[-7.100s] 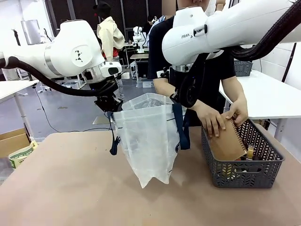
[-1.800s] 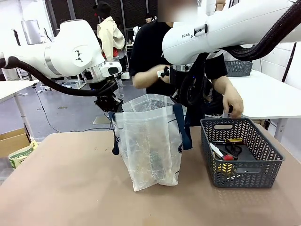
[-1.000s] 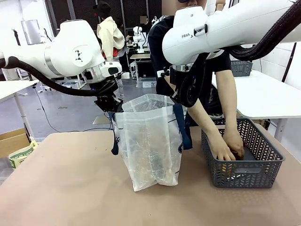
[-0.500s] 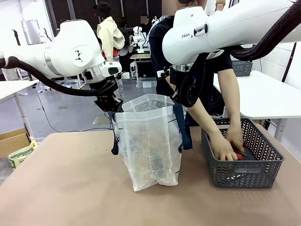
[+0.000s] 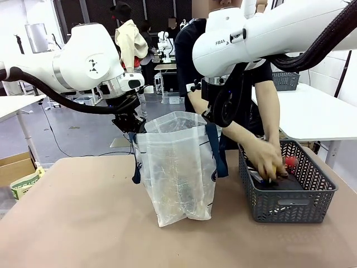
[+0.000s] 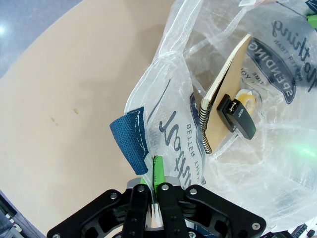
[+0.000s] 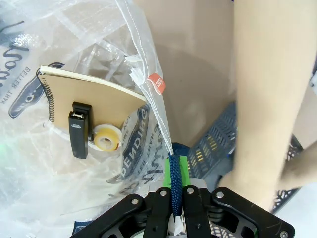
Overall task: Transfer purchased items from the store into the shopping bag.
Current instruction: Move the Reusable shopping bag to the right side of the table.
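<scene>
- The table (image 5: 83, 223) has a bare brown top, and the person stands at its far right side.
- The left arm (image 5: 83, 64) comes in from the left and the right arm (image 5: 268, 33) from the upper right. They meet over the middle of the table, one at each side of the bag's mouth.
- The shopping bag (image 5: 175, 167) stands upright at the table's centre. Its bottom rests on the top and its mouth is held wide between the two grippers. It is translucent white with dark blue script print.
- The dark grey lattice basket (image 5: 312, 195) sits just to the right of the bag, not touching it.
- The person's hands (image 5: 268, 159) are together over the basket's near-left part, above its rim, holding a small red-tipped item (image 5: 290, 162). What the item is cannot be told.
- The left gripper (image 6: 154, 186) has its jaws pressed together on the bag's film rim, right beside a navy strap handle (image 6: 130, 139).
- The right gripper (image 7: 176, 173) has its jaws clamped on the other navy strap (image 7: 174, 178) at the opposite rim.
- A brown spiral-bound notebook (image 6: 225, 89) lies inside the bag, leaning on its edge against the printed wall.
- A black stapler-like thing (image 6: 237, 116) lies against the notebook's cover, inside the bag.
- A pale roll of tape (image 7: 106, 138) sits just beside the black thing at the bag's bottom.
</scene>
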### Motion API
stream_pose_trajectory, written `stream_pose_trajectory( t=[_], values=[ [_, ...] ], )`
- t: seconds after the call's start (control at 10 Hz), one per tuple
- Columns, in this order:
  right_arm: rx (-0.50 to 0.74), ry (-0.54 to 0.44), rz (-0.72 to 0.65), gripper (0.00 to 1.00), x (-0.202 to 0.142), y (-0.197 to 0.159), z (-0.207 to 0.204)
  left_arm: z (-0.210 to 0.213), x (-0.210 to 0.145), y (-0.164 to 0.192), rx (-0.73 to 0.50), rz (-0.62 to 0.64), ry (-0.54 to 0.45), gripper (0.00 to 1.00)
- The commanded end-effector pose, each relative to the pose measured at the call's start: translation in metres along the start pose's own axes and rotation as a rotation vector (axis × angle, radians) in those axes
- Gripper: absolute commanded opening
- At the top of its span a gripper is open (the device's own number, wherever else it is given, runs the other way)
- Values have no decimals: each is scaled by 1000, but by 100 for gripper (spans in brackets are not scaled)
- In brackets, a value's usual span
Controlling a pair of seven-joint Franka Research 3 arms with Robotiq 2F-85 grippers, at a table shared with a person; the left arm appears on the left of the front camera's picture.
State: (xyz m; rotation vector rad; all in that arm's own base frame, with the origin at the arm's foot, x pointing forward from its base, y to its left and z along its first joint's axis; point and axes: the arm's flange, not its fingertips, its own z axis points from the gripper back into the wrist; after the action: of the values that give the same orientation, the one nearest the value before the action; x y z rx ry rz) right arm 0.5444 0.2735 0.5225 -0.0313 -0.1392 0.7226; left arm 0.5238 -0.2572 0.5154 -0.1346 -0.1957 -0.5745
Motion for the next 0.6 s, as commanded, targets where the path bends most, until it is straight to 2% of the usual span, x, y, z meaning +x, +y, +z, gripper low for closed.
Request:
stream_pose_trajectory(
  t=[0.0,0.5],
  values=[
    [-1,2,-4,0,0,0,-1,0,0,0,0,7,0,0],
    [-1,2,-4,0,0,0,-1,0,0,0,0,7,0,0]
  ],
)
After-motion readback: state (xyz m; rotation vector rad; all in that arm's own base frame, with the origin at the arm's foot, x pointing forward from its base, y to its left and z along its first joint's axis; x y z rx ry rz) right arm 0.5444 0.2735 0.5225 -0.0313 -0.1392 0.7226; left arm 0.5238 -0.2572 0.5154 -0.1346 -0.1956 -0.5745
